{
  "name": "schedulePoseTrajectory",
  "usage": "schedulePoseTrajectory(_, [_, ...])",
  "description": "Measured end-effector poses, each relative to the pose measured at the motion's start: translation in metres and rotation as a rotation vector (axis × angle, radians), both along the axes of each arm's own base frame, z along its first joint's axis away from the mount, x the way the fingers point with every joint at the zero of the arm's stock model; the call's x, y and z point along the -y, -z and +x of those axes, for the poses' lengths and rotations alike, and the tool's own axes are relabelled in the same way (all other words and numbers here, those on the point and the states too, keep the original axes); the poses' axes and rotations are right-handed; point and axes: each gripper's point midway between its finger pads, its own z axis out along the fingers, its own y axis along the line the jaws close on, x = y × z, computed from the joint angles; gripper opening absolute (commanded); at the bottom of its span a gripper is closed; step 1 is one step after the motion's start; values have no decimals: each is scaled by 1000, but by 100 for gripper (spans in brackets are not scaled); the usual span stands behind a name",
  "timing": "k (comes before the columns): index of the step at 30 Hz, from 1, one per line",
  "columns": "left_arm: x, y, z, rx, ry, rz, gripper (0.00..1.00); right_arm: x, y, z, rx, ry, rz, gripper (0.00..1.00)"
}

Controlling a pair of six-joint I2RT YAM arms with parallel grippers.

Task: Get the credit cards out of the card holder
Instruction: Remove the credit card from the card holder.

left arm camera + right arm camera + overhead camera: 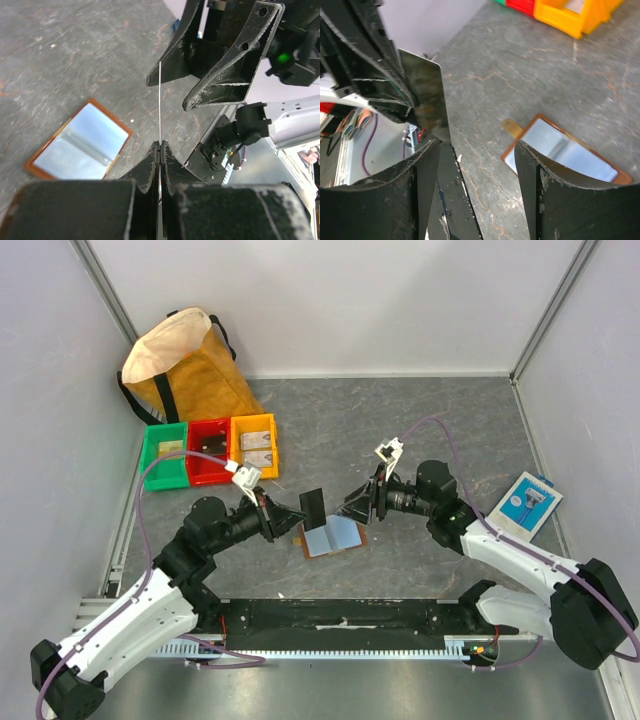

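**Overhead and wrist views, card held above the wallet.** My left gripper [300,515] and right gripper [352,508] faced each other nose to nose above the middle of the grey table [450,420]. One dark credit card [313,504] stood on edge between them. The left fingers [149,167] were pressed fully together on the card's left edge. In the left wrist view the card appeared edge-on, as a thin pale line rising from the closed tips. The right gripper's jaws stood wide apart and gripped nothing. In the right wrist view the card's lower corner lay just beside one right finger [422,172], and I could not tell whether the two touched. The card's face was glossy and dark, and I could make out no lettering on it. The card holder [333,536] lay opened flat on the table directly below the two grippers. Its pale blue-grey lining faced up, with a reddish-brown border showing around it and a small tan tab [511,127] protruding at one end. I could not tell whether any cards were in it. At the far left a green bin [165,455], a red bin [208,450] and an orange bin [254,445] stood side by side, each holding small flat items too small to identify. A tan bag [185,365] with black straps stood behind them. A blue-and-white packet [528,503] lay near the right wall, well apart from the grippers, and its print was too small to read.
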Motion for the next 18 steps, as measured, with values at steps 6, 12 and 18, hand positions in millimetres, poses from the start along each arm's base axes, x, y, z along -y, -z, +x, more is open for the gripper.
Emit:
schedulePoseTrajectory(6, [18,-22,-4,82,110,-64,2,-10,-24,-23,73,-120,108,70])
schedulePoseTrajectory(12, [32,-37,-5,127,185,-104,2,-16,-40,-38,121,-200,169,45])
schedulePoseTrajectory(18, [36,-53,-3,175,201,-136,2,-17,-46,-41,143,-221,189,3])
